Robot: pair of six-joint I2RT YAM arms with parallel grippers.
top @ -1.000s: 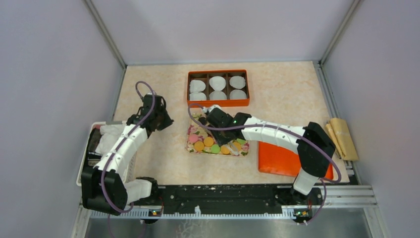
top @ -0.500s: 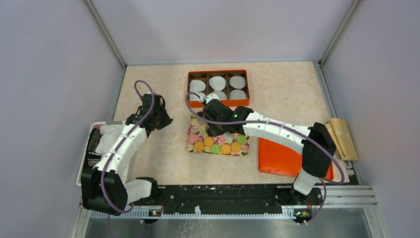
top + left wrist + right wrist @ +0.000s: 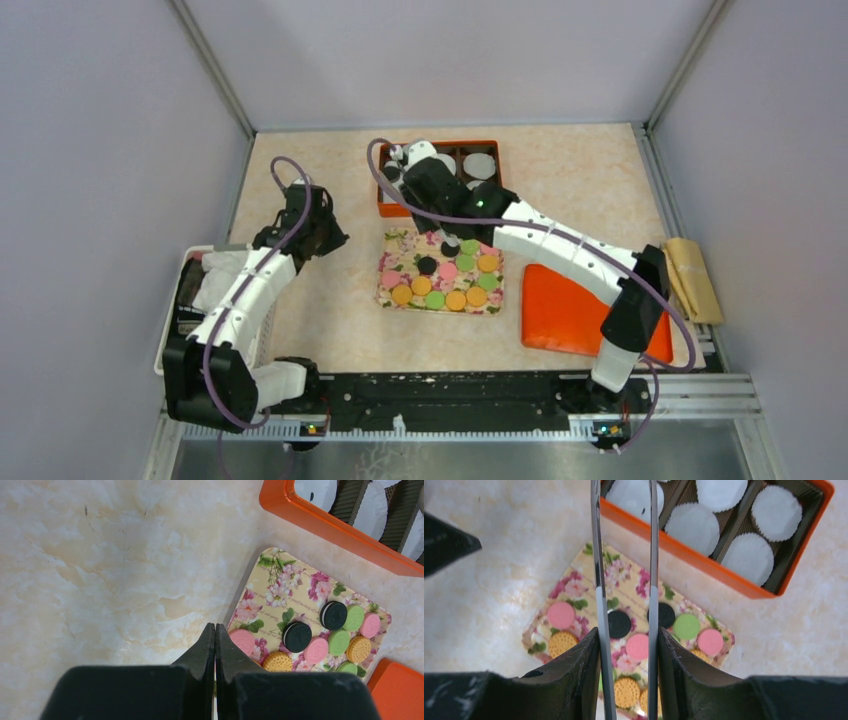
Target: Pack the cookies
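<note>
The cookies (image 3: 445, 283) are small black, pink, green and orange discs lying on a floral tray (image 3: 398, 247); they also show in the left wrist view (image 3: 316, 650) and the right wrist view (image 3: 638, 646). My right gripper (image 3: 405, 170) (image 3: 626, 632) is shut on metal tongs (image 3: 653, 555) and hangs over the left end of the orange box (image 3: 497, 172). The tong tips run out of the top of the right wrist view, so I cannot tell whether they hold a cookie. My left gripper (image 3: 325, 235) (image 3: 215, 627) is shut and empty, left of the tray.
The orange box (image 3: 704, 562) holds white paper cups (image 3: 694, 527) in dark compartments. An orange lid (image 3: 565, 320) lies right of the tray. A white basket (image 3: 175, 310) stands at the left edge. Brown paper items (image 3: 693, 275) lie at the far right.
My right gripper with the tongs has risen off the cookie tray and moved back and left to over the orange box. The left arm has stayed still.
</note>
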